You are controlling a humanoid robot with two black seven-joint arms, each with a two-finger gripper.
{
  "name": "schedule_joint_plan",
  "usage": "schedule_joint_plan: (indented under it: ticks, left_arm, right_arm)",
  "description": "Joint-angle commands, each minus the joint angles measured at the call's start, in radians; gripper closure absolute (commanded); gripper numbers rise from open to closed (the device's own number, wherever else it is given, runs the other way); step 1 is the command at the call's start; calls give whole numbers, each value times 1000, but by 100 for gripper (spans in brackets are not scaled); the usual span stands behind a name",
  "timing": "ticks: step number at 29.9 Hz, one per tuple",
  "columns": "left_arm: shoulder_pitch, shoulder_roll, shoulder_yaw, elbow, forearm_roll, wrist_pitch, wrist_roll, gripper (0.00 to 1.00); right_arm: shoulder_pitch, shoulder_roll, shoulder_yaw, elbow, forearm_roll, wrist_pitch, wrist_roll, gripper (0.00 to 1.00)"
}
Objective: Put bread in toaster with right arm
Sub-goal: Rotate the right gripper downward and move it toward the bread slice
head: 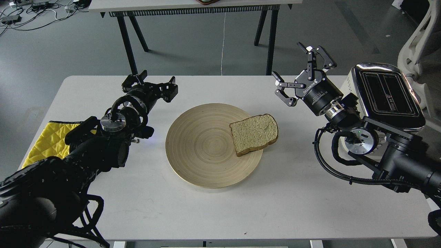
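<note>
Bread [254,134], one pale slice with a brown crust, lies flat on the right side of a round wooden plate [201,151], its outer edge reaching just past the plate's rim toward the right arm [365,137]. The plate sits in the middle of a white table [241,213]. The right gripper [293,66] hangs in the air above the table's far right part, up and to the right of the bread and well clear of it, its two fingers [284,92] spread wide with nothing between them. Just behind that arm, at the table's right edge, stands the toaster [387,94], chrome top up, both black slots empty. On the other side, the left gripper [149,84] is held low over the table to the left of the plate; it also looks spread apart and holds nothing. A yellow quilted cloth [48,139] lies at the left edge of the table, partly hidden by the left arm
</note>
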Motion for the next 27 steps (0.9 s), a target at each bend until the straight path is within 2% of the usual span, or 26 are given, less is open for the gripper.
schedule_joint_plan:
  ticks: [1,21,27]
  left_arm:
    - [0,0,3,0,0,-3,-7,0]
    - [0,0,3,0,0,0,-1,0]
    - [0,0,3,0,0,0,-1,0]
  right_arm:
    - [-1,-1,0,-2,0,0,0,1]
    - [36,-8,2,-14,-24,0,0,2]
    - [78,-27,-9,11,-184,-240,0,2]
